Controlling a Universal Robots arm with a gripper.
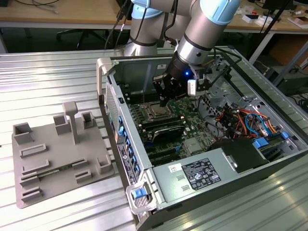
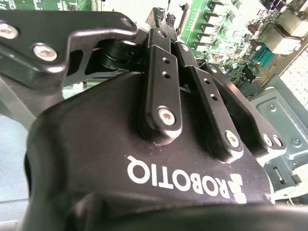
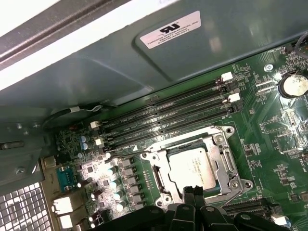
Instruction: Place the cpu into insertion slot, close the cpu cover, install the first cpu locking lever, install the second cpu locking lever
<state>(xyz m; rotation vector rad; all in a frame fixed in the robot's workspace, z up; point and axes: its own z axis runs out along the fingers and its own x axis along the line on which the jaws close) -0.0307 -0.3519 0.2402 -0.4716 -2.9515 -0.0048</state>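
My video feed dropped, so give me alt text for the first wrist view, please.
The cpu lies in the green board, the cpu cover flat around it. The gripper, fingers together, is at one cpu edge; black memory slots run alongside.

Bright, even overhead light fills the exterior view: pale streaks of glare run along the ribbed metal table well away from the cpu, which sits in the dimmer interior of the computer case. In the first wrist view the cpu shows a washed-out sheen, and the case wall beyond it carries pale glare. In the second wrist view the black gripper, close to the lens, looks soft.
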